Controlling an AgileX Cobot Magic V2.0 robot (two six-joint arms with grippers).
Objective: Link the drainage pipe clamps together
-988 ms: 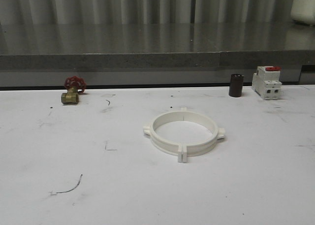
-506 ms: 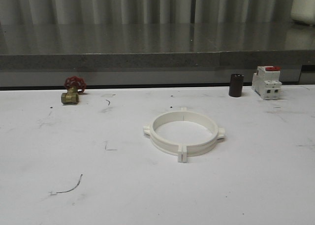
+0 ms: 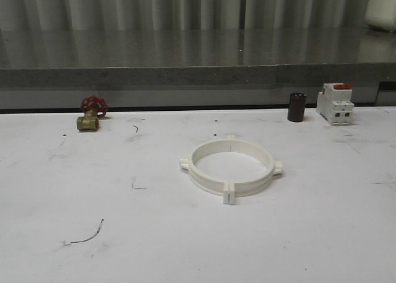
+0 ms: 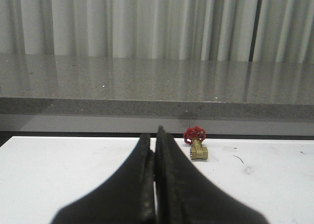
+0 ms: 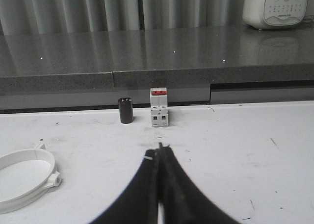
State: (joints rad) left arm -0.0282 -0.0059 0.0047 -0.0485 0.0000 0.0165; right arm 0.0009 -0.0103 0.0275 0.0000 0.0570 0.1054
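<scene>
Tabletop (image 3: pixel 74 258) is spread wide and bare around the drainage pipe clamps (image 3: pixel 230 167), joined as one ring at frame centre. Breaker (image 3: pixel 335 103), dark cylinder (image 3: pixel 297 107) and red-handled valve (image 3: pixel 91 113) are lined along the far edge. Left gripper (image 4: pixel 155 145) and right gripper (image 5: pixel 159 153) are seen pressed together, empty.

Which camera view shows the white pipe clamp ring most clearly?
The front view: the drainage pipe clamps lie whole near the table's middle, closed into one ring. The right wrist view catches part of the ring at its edge, beside the shut right gripper.
</scene>
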